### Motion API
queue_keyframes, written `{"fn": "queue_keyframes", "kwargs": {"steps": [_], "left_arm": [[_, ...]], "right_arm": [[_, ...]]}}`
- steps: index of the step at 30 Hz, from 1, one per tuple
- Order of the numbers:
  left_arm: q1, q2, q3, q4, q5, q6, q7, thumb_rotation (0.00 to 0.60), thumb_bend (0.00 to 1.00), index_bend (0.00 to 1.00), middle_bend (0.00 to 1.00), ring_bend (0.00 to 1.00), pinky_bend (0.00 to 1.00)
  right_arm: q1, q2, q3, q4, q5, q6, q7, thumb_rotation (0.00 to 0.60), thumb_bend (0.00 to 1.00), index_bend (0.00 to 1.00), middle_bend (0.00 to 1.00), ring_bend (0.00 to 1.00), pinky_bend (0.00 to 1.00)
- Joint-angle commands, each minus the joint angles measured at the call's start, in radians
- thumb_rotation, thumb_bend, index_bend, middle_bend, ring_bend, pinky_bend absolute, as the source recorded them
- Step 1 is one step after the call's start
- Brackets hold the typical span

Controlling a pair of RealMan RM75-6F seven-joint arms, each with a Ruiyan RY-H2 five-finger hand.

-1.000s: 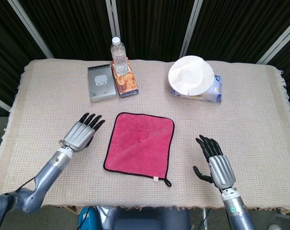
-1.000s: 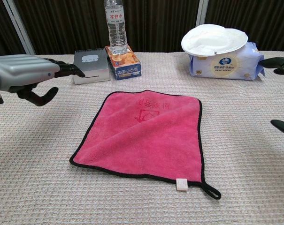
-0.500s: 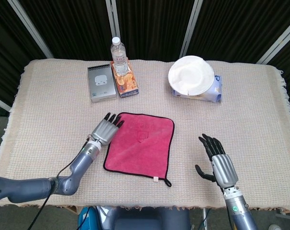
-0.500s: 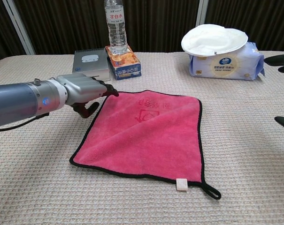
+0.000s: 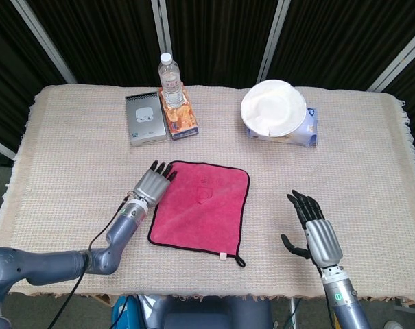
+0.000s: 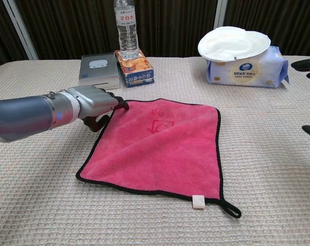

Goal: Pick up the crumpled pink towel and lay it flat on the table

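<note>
While my left hand (image 5: 152, 185) rests with fingers extended on the far-left corner of the pink towel (image 5: 201, 208), gripping nothing, my right hand (image 5: 315, 232) hovers spread and empty, well apart. Towel lies flat mid-table (image 5: 70, 157). Plate (image 5: 273, 108) sits on the wipes pack (image 5: 304, 128).

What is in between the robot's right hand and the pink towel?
Nothing but bare woven tablecloth. In the head view the right hand hovers open, off to the side of the pink towel, and no object lies on the stretch between them.
</note>
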Motion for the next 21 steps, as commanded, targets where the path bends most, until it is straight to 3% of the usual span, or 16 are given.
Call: {"fn": "queue_keyframes", "kwargs": {"steps": [1, 21], "left_arm": [[-0.005, -0.008, 0.008, 0.013, -0.002, -0.005, -0.006, 0.6, 0.81, 0.0, 0.0, 0.0, 0.0], [-0.011, 0.003, 0.047, 0.051, -0.002, 0.003, -0.029, 0.6, 0.81, 0.0, 0.0, 0.0, 0.0]], "right_arm": [[0.0, -0.001, 0.001, -0.001, -0.005, 0.0, -0.002, 0.6, 0.35, 0.0, 0.0, 0.0, 0.0], [-0.002, -0.011, -0.006, 0.0, -0.016, -0.011, -0.005, 0.6, 0.35, 0.0, 0.0, 0.0, 0.0]]}}
